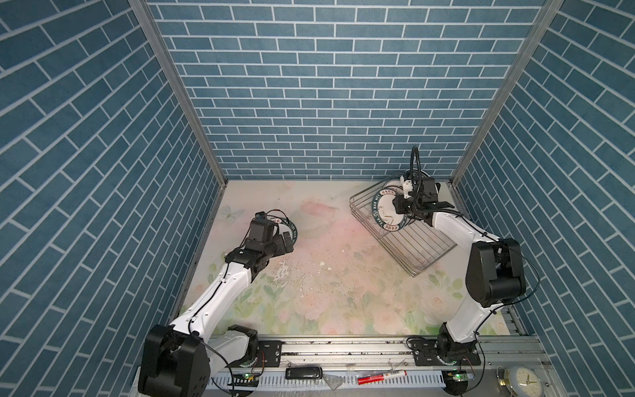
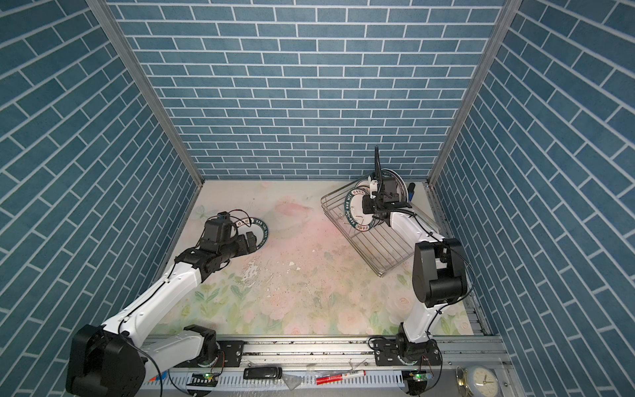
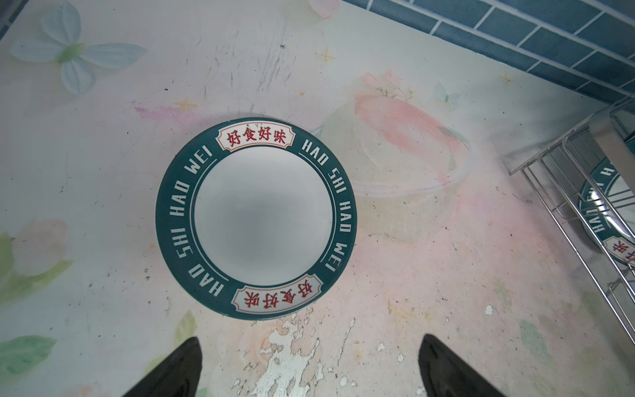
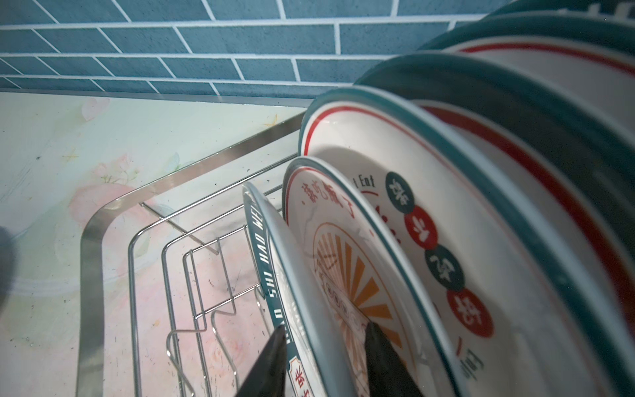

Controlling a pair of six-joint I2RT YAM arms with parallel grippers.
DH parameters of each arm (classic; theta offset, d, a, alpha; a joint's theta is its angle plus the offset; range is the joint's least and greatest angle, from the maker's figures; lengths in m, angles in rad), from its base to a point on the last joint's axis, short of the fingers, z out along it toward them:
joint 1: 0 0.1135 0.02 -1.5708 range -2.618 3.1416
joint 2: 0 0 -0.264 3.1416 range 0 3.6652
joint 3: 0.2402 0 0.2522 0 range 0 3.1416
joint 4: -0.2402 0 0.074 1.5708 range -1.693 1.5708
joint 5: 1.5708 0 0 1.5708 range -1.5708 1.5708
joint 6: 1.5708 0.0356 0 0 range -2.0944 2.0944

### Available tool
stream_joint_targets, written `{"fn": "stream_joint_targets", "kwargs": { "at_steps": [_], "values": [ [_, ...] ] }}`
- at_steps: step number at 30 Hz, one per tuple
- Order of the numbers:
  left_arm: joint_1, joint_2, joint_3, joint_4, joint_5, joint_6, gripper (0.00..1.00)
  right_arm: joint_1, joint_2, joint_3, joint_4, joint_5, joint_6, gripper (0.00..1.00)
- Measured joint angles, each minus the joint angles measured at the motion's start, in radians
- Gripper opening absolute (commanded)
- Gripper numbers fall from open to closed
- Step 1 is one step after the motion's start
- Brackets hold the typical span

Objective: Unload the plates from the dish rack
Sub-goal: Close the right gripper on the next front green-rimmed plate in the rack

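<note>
One plate out, the others racked. Far left: left hand (image 3: 311,343) hovers over the desk (image 1: 326,275), fingers spread wide, nothing between them. Just ahead of its tips lies the lone plate (image 3: 256,220), flat and face up on the desk, with a white well and a teal band lettered HAO SHI HAO WEI plus two red-character panels. In both top views the left arm hides part of it, leaving an arc of rim and some of the well showing.

Centre: floral desk surface, scuffed, with flaking patches.

Right, toward the back corner: dish rack (image 1: 422,254), silver wire, set at an angle to the walls. Its near half is bare wire; the plates stand on edge at the far end.

Wrist view, front to back: front plate (image 4: 264,247) with the same teal lettered band; sunburst plate (image 4: 343,247) close behind it; a larger roundel plate (image 4: 429,206) with red and teal dots; more teal-rimmed plates (image 4: 549,103) beyond, blurred.

Right hand (image 4: 326,328) straddles the front plate's rim, one finger on its face and one between it and the sunburst plate. The fingers are narrowed, but I cannot tell whether they actually pinch.
</note>
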Motion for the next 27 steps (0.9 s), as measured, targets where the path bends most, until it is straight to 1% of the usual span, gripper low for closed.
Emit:
{"fn": "stream_joint_targets", "kwargs": {
  "at_steps": [8, 9, 11, 14, 15, 18, 20, 22, 26, 27],
  "values": [
    [0.000, -0.013, 0.000, 0.006, -0.018, 0.001, 0.99, -0.001, 0.000, -0.012, 0.011, -0.025, -0.005, 0.28],
    [0.000, -0.011, 0.000, 0.006, -0.018, 0.002, 0.99, -0.001, 0.000, -0.014, 0.012, -0.027, -0.005, 0.27],
    [0.000, -0.005, 0.000, 0.006, -0.018, 0.004, 0.99, -0.001, 0.000, -0.023, 0.017, -0.031, -0.005, 0.19],
    [0.000, -0.002, 0.000, 0.006, -0.018, 0.010, 0.99, -0.004, 0.000, -0.029, 0.016, -0.033, -0.023, 0.16],
    [0.000, -0.002, 0.000, 0.008, -0.018, 0.012, 0.99, -0.005, 0.000, -0.031, 0.017, -0.033, -0.025, 0.13],
    [0.000, -0.004, 0.000, 0.014, -0.018, 0.021, 0.99, -0.006, 0.000, -0.040, 0.030, -0.043, -0.080, 0.12],
    [0.000, -0.005, 0.000, 0.016, -0.022, 0.029, 0.99, -0.002, -0.002, -0.045, 0.037, -0.048, -0.083, 0.11],
    [0.000, -0.005, 0.000, 0.020, -0.027, 0.035, 0.99, -0.002, -0.002, -0.047, 0.039, -0.051, -0.086, 0.08],
    [0.000, 0.009, 0.017, 0.021, -0.037, 0.039, 0.99, -0.002, -0.006, -0.048, 0.037, -0.052, -0.094, 0.07],
    [0.000, 0.014, 0.021, 0.026, -0.037, 0.040, 0.99, -0.002, -0.007, -0.048, 0.035, -0.052, -0.097, 0.00]
  ]
}}
